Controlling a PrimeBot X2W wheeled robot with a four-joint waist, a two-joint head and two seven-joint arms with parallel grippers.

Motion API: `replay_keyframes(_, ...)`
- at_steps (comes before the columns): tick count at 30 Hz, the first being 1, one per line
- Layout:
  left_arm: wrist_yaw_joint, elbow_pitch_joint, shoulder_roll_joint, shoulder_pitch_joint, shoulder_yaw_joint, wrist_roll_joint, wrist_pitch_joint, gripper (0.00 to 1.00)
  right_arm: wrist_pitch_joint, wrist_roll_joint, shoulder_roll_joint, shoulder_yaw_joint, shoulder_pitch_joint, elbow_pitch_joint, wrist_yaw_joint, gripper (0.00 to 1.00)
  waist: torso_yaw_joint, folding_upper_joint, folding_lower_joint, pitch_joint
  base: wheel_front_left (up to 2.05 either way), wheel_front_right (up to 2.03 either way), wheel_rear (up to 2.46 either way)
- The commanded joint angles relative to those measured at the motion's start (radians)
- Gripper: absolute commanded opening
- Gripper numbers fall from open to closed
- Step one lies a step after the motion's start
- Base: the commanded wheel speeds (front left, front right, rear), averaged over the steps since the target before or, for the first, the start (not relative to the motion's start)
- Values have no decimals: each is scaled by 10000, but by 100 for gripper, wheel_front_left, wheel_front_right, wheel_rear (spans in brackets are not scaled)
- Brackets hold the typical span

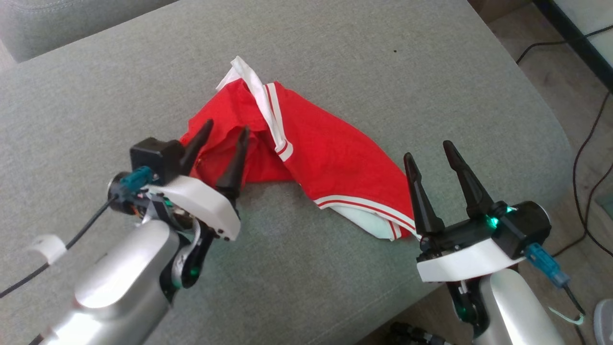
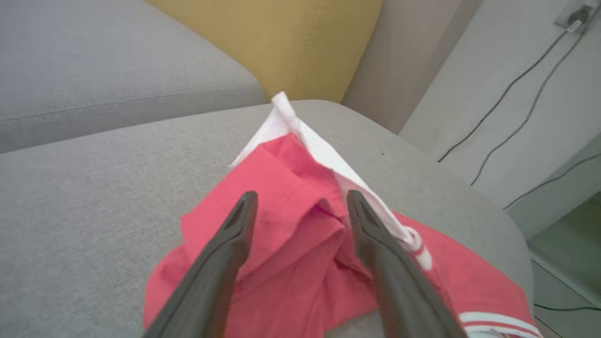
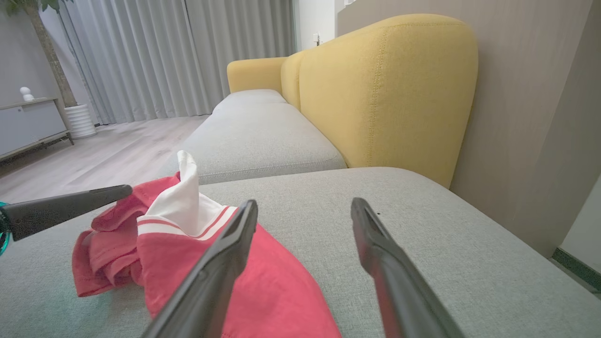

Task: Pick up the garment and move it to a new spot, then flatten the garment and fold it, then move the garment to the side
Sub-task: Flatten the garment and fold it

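Observation:
A red garment (image 1: 330, 153) with white striped trim lies crumpled across the grey sofa cushion (image 1: 335, 52). My left gripper (image 1: 225, 129) hovers open over the garment's bunched left end (image 2: 291, 225), fingers spread with nothing between them. My right gripper (image 1: 428, 151) stands open near the garment's right hem, just off its striped edge. In the right wrist view the garment (image 3: 188, 234) lies to the left of my own fingers, and the left gripper's finger (image 3: 65, 206) reaches in from the left edge.
The cushion's front edge runs near my right arm, with floor and black cables (image 1: 589, 158) to the right. A yellow sofa back (image 3: 385, 89) rises behind the cushion. Another grey cushion (image 2: 94, 70) lies beyond.

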Motion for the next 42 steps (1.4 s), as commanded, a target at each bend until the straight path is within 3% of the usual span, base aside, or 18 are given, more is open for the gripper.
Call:
replay_keyframes(1,111,-443,247,-335,318,108,24,100,-107,-57,-29,187,-313,-275,77,100,-11,0,0,11,0,0,0)
replay_keyframes(10,495,-475,465,-471,111,436,421,98,-107,8,-29,250,-347,-280,77,100,-332,0,0,110,0,0,0)
replay_keyframes(11,512,-406,494,-496,98,463,450,69,-107,12,-29,247,-342,-281,77,100,-362,0,0,116,0,0,0)
replay_keyframes(13,524,-270,543,-558,79,534,454,27,-107,18,-29,238,-326,-283,77,100,-414,0,0,122,0,0,0)
replay_keyframes(14,509,-205,546,-579,84,528,450,0,-107,25,-29,237,-322,-283,77,100,-432,0,0,121,0,0,0)
replay_keyframes(22,345,2,483,-790,104,538,273,0,-107,36,-29,198,-254,-258,77,100,-382,0,0,-24,0,0,0)
replay_keyframes(27,140,-1327,838,-840,517,105,313,0,-107,-85,-29,-27,-73,-244,77,100,-32,0,0,-288,0,0,0)
replay_keyframes(30,95,-2878,1671,-689,1030,-337,605,0,-107,-232,-29,-202,63,-218,77,100,271,0,0,-525,0,0,0)
replay_keyframes(37,654,-7080,3989,632,2691,-2038,1412,0,-107,-409,-29,-479,326,-245,77,100,859,0,0,-1122,0,0,0)
replay_keyframes(40,917,-8230,5162,1764,2964,-2484,1779,0,-107,-417,-29,-569,435,-292,77,100,1083,0,0,-1263,0,0,0)
replay_keyframes(41,917,-8230,5162,1764,2964,-2484,1779,0,-107,-417,-29,-569,435,-292,77,100,1083,0,0,-1263,0,0,0)
replay_keyframes(42,1125,-8512,5841,2726,2932,-2580,1813,0,-107,-454,-29,-641,511,-321,77,100,1250,0,0,-1301,0,0,0)
